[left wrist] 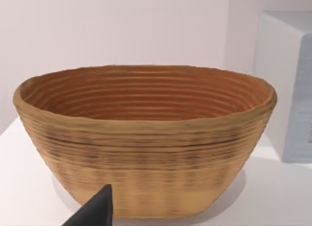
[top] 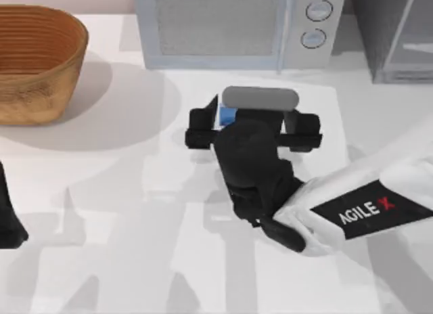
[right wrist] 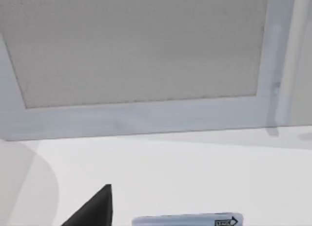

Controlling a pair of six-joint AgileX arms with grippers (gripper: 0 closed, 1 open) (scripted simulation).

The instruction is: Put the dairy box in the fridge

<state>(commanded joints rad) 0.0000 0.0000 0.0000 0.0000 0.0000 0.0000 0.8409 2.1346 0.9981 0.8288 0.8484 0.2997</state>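
Note:
The dairy box shows as a patch of blue under my right gripper, just in front of the microwave. That gripper hangs over it, open, with a black finger on each side of the carton. In the right wrist view one dark fingertip shows, and beside it the carton's pale top edge with a small printed label. The fridge, grey with a light frame, stands at the back right corner. My left gripper is parked at the table's left edge, open, its fingertip facing the basket.
A silver-white microwave with two round dials stands at the back centre, close behind the carton. A large woven basket sits at the back left. The white table is bare in front.

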